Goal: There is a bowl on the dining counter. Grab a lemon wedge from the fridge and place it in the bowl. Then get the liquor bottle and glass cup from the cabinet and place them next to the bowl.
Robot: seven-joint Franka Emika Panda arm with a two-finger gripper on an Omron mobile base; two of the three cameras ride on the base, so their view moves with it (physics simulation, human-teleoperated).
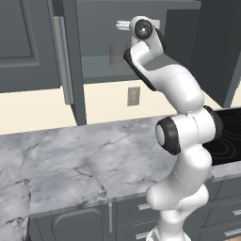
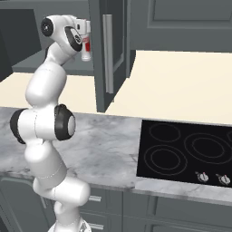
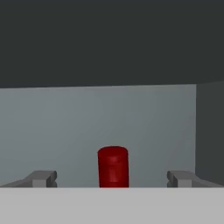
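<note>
White arm (image 1: 181,122) up into open cabinet (image 1: 94,61), above marble counter (image 1: 70,160).

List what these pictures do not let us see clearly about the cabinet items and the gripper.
- Bottle: hand view shows its red cap; the gripper's pale housing hides the body.
- Bottle, right base view: the arm covers part of it.
- Cup, left base view: dim, partly behind the arm.
- Gripper: open; whether it touches anything is unclear.

Arm (image 1: 186,141): glossy white rounded shells, dark grey/black joint rings btwn segments. Round black cap w/ pale centre on top joint, upper centre of left base view. Grey blocky fingertips (image 3: 43,178) at bottom of hand view, set wide apart.
</note>
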